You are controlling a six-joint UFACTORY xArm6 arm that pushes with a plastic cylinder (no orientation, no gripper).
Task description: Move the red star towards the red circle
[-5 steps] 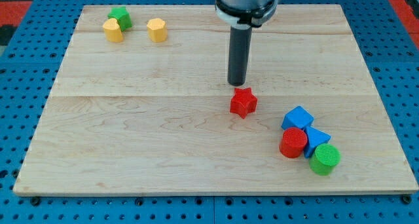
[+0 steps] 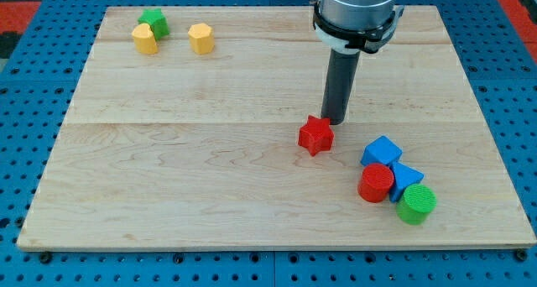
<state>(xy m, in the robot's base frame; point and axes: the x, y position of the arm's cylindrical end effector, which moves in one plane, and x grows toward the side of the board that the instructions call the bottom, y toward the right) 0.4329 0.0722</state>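
The red star [image 2: 315,135] lies on the wooden board [image 2: 185,169] a little right of centre. The red circle [image 2: 376,184] stands at the lower right, apart from the star, in a tight cluster with other blocks. My tip [image 2: 335,120] is just above and to the right of the star, very close to or touching its upper right point.
Around the red circle are a blue block [image 2: 382,151] above it, a second blue block [image 2: 405,177] to its right and a green circle [image 2: 416,203] at the lower right. At the upper left are a green block [image 2: 153,22] and two yellow blocks [image 2: 144,39] [image 2: 200,38].
My tip has moved to the view's right and slightly down, from above the star to its upper right. The star has shifted a few pixels right and down.
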